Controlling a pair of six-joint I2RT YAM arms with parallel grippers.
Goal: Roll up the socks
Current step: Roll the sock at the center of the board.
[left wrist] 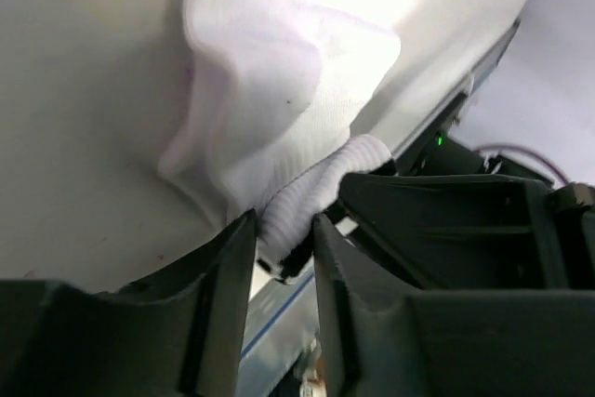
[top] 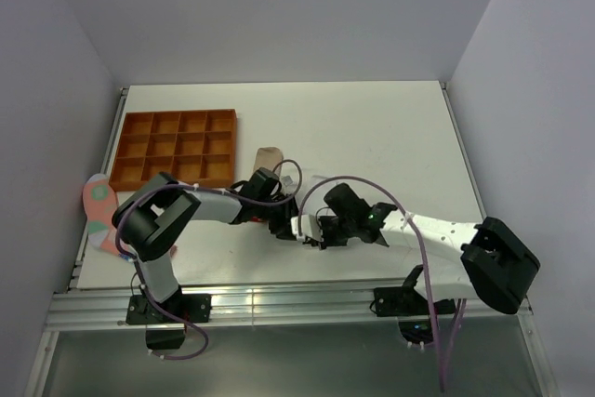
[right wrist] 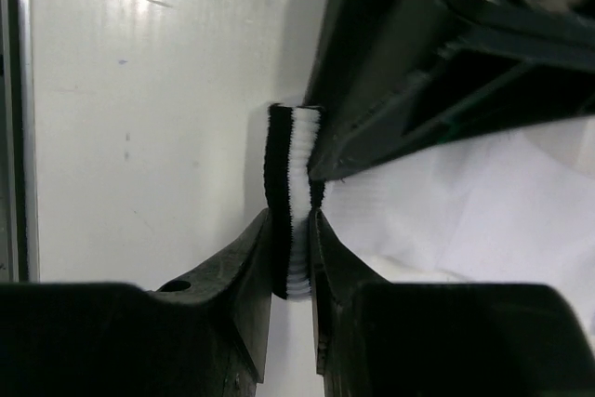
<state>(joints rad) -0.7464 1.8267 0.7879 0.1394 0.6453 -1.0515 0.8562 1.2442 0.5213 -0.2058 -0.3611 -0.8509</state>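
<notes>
The right gripper (right wrist: pixel 290 234) has its two fingers (right wrist: pixel 246 267) pressed onto the cuff of the white sock (right wrist: pixel 446 202); the black and white ribbed edge stands upright between them and touches both, so this hand is grasping the sock. The fingers (left wrist: pixel 223 295) of the left gripper (left wrist: pixel 284 234) stand close on both sides of the same ribbed cuff; it is not possible to tell whether they squeeze it or only stand around it. In the left wrist view the body of the sock spreads away from the fingers in soft folds on the table (top: pixel 372 127). The two grippers meet almost nose to nose, the dark body of each filling part of the other's view. From above, the white sock lies near the front edge of the table, about in the middle, mostly hidden under both grippers; a beige sock (top: pixel 270 155) lies further back, just beside the near right corner of an orange tray (top: pixel 177 146) with many compartments; a red sock (top: pixel 98 200) with pale spots lies at the left edge of the table.
</notes>
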